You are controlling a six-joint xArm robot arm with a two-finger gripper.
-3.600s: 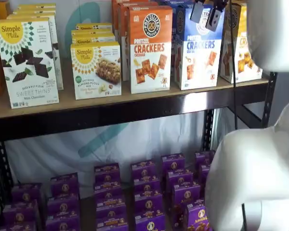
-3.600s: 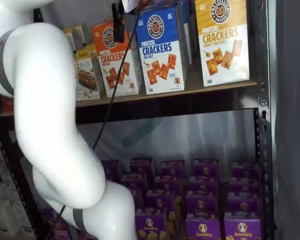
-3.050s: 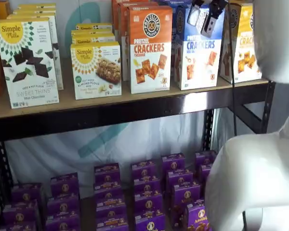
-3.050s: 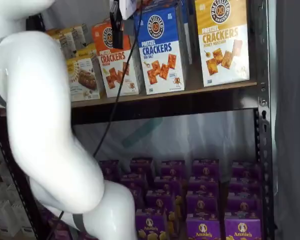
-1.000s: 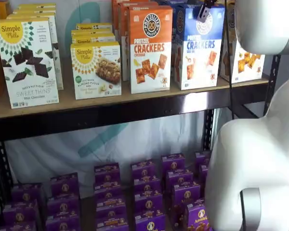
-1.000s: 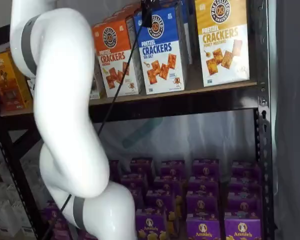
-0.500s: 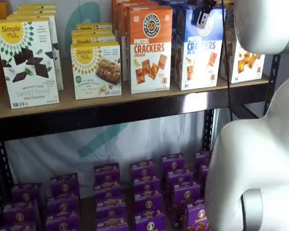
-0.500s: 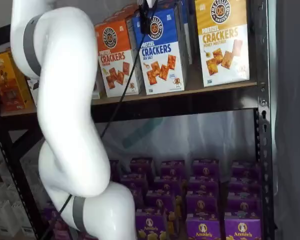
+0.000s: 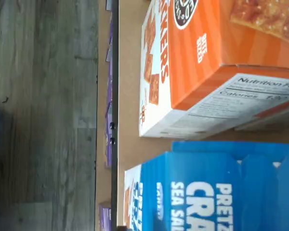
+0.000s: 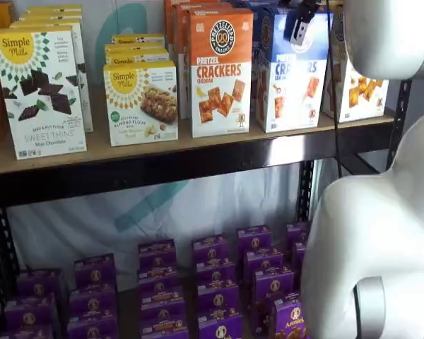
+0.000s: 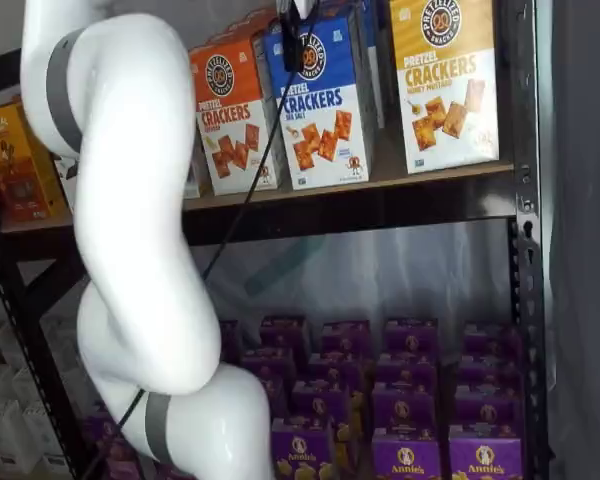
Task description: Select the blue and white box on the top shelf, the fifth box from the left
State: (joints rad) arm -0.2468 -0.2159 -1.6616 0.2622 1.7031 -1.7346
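The blue and white box [image 10: 291, 70] stands on the top shelf [image 10: 162, 152], at 3 o'clock of the orange box [image 10: 220, 70]. The pincer [image 10: 297, 28] has come down onto its top edge. I cannot tell its opening; a grasp seems near.

Blue and white box [image 10: 291, 74] upright on the top shelf [image 10: 162, 145], beside an orange box [image 10: 220, 70].

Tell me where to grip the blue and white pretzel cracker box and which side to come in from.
Probably grip the blue and white box by its upper part, across its narrow width, coming from the front and above. It stands upright at the top shelf edge, close between the orange box and the yellow box, so only its top and front are free. The fingers already hang there.
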